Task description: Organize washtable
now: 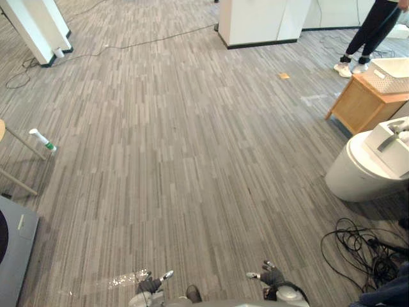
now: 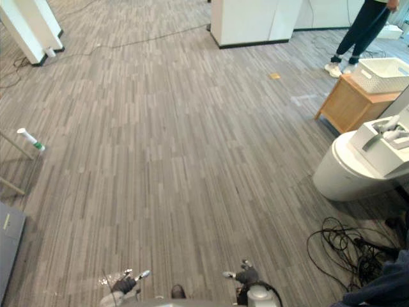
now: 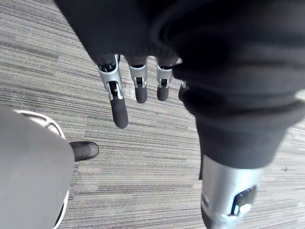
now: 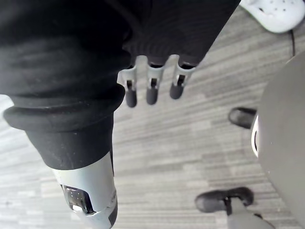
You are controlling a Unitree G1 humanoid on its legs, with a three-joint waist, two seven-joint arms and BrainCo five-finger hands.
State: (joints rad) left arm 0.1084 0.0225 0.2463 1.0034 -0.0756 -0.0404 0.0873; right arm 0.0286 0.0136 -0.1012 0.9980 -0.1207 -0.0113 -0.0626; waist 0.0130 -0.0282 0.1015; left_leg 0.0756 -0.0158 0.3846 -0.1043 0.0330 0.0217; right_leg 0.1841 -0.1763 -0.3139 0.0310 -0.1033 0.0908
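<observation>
Left hand (image 1: 152,284): low at the near edge of the head views, over bare floor (image 1: 192,160). In its wrist view the fingers (image 3: 119,112) hang straight and spread, with nothing between them and the thumb.

Right hand (image 1: 271,276): low at the near edge, to the right of the left hand and apart from it. Its fingers (image 4: 151,94) are also straight and relaxed, with only floor past them. Neither hand holds or touches anything.

Washstand (image 1: 361,171): a white rounded pedestal at the right edge, well apart from both hands. A white open box sits on top of it, with a grey strap handle and things inside. The pictures do not show clearly what the things inside the box are.

Wooden side table (image 1: 359,105): just beyond the washstand. A white perforated basket (image 1: 391,75) stands on its top. Its contents cannot be made out.

Tube (image 1: 42,139): white with a green cap, lying at the far left beside thin furniture legs, across the floor from the washstand.

Person (image 1: 369,32): dark trousers and white shoes, standing beyond the side table, near a white cabinet (image 1: 255,22).
</observation>
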